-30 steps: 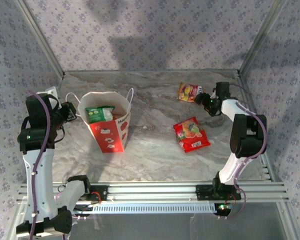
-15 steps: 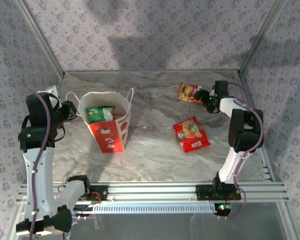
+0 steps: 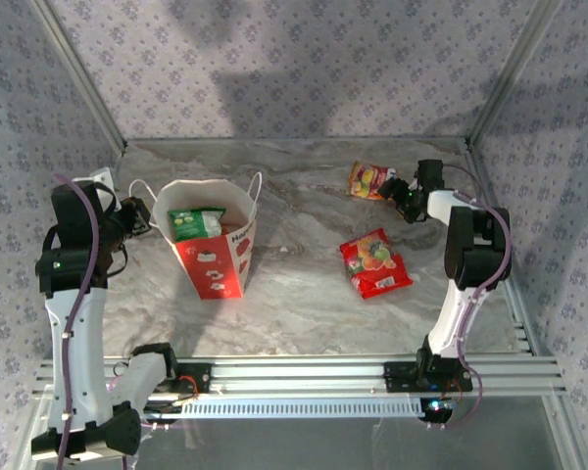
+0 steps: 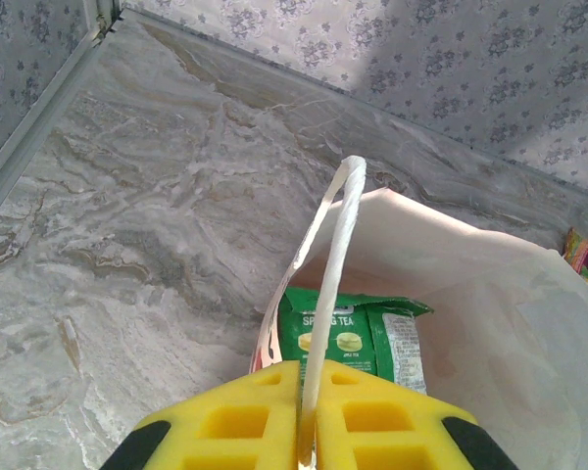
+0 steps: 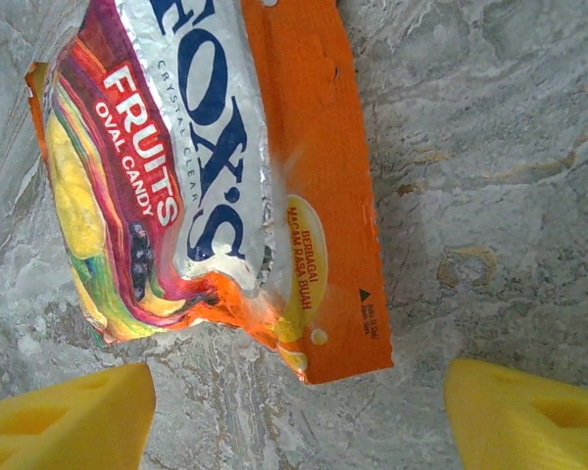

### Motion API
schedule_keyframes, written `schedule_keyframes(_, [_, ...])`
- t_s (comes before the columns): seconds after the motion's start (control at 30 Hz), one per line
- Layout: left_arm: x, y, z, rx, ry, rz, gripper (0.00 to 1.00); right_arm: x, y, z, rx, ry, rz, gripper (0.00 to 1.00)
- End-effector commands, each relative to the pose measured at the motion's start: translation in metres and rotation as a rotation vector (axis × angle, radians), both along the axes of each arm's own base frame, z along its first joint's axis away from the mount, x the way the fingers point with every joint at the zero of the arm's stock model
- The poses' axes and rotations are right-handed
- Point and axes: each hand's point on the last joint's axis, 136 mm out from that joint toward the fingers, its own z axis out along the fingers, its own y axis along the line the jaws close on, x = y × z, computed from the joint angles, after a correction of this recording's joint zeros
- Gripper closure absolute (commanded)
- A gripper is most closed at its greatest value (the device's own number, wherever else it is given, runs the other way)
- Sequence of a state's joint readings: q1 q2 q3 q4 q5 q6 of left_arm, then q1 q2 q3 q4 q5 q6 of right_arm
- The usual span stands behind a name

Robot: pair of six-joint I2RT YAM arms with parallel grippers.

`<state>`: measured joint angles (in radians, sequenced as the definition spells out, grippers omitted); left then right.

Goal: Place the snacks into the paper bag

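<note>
The orange candy packet [image 5: 206, 176] lies flat on the marble table [image 3: 304, 294] near its far right corner. It sits just ahead of my right gripper [image 5: 294, 411]. That gripper's yellow fingers [image 5: 64, 416] are spread wide, and the packet's near end lies just short of the gap between them, not touching either one. Closer to the table's near edge, two red packets [image 3: 374, 262] lie overlapping, well apart from that gripper. Toward the left edge the paper bag [image 3: 216, 264] stands upright and open. A green packet [image 4: 348, 333] rests inside it. My left gripper [image 4: 299, 421], at the bag's left rim, is pressed together on the bag's white handle [image 4: 333, 264], which rises from between the fingers.
</note>
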<state>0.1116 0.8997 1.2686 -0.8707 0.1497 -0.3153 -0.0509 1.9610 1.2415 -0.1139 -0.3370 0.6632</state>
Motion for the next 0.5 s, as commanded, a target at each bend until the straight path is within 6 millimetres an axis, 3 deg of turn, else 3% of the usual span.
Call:
schedule_keyframes(0.0, [0.0,-0.003,0.019,-0.013,-0.056,-0.013,0.89,0.013,-0.003,0.003,-0.013,-0.026,-0.01,0.21])
schedule_keyframes(0.27, [0.001,-0.003,0.017,-0.015,-0.05,-0.014,0.89,0.025,-0.003,-0.008,-0.004,-0.029,-0.024,0.23])
schedule_keyframes(0.47, [0.0,-0.003,0.017,-0.012,-0.049,-0.012,0.89,0.037,0.009,-0.009,0.003,-0.046,0.004,0.25])
